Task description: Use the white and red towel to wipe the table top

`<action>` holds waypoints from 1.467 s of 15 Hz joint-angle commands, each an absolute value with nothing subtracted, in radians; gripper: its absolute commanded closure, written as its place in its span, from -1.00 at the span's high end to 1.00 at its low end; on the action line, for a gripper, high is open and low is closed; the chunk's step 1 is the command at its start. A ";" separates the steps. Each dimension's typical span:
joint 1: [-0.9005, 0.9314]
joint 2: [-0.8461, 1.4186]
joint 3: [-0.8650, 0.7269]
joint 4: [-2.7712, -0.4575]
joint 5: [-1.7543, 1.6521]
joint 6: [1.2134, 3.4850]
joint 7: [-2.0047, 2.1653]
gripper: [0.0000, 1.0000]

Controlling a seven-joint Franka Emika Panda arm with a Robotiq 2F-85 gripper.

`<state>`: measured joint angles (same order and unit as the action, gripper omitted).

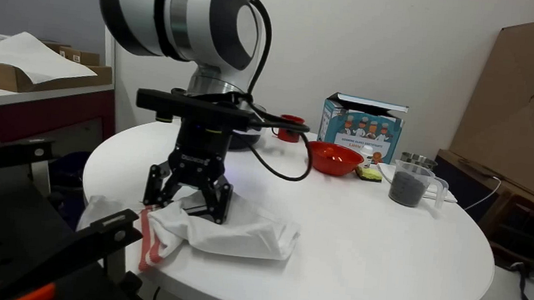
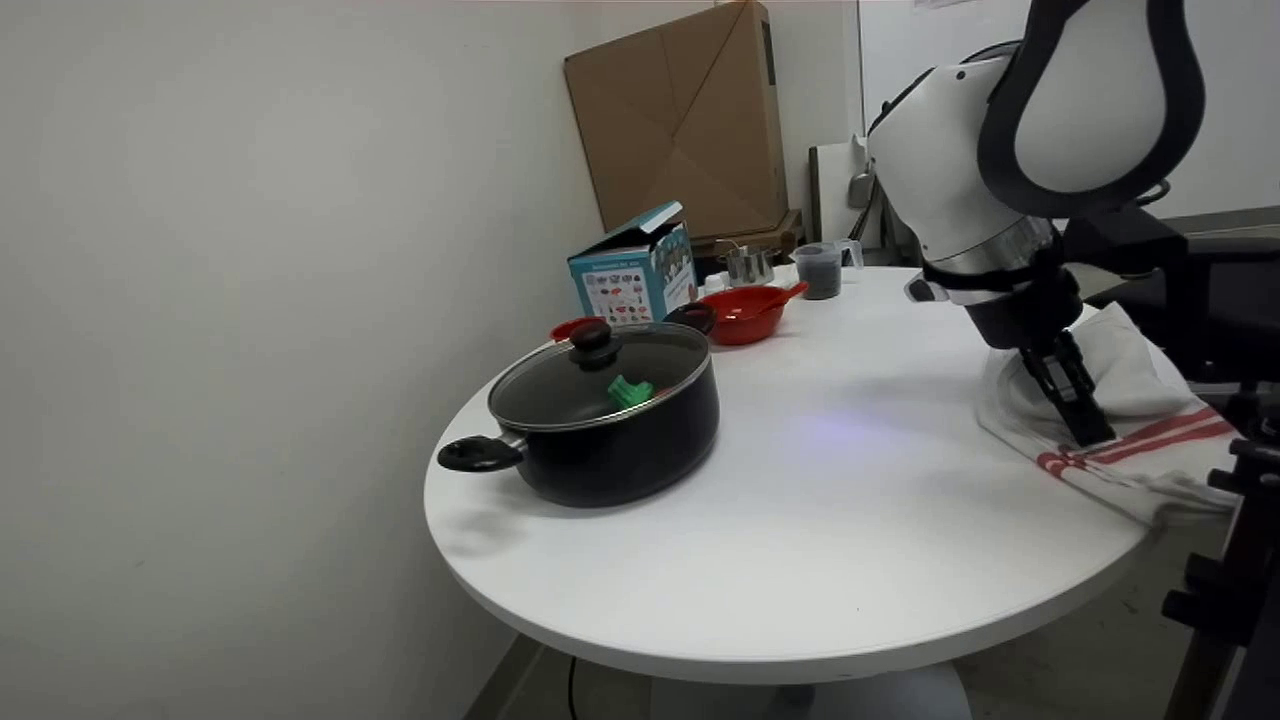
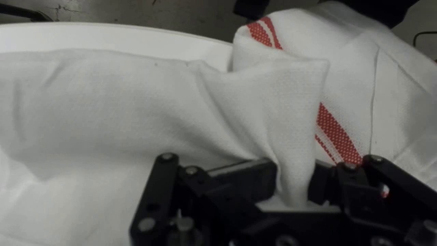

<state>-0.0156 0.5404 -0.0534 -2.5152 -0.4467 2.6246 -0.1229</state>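
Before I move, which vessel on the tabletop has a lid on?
The black pot, under a transparent lid; the red bowl, red mug and measuring cup show none.

The white woven cloth towel [image 1: 239, 238] carries paired red stripes, one broad and one narrow. It lies bunched in uneven folds at the rim of the round, white, horizontal table top [image 1: 351, 246]. A wide plain section rests inside the rim; a strip of the table top shows between the two. The striped section extends across the rim and partly overhangs it. In the wrist view, one narrow fold forms a ridge.
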 commanded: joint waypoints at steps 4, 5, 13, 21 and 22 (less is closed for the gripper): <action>0.009 0.492 0.085 -2.526 -0.297 2.589 -0.187 -1.00; 0.007 0.494 0.080 -2.511 -0.285 2.585 -0.188 -1.00; -0.027 0.520 -0.146 -2.439 -0.355 2.541 -0.139 -1.00; -0.091 0.552 -0.340 -2.277 -0.443 2.500 -0.076 -1.00; -0.099 0.554 -0.350 -2.251 -0.446 2.497 -0.066 -1.00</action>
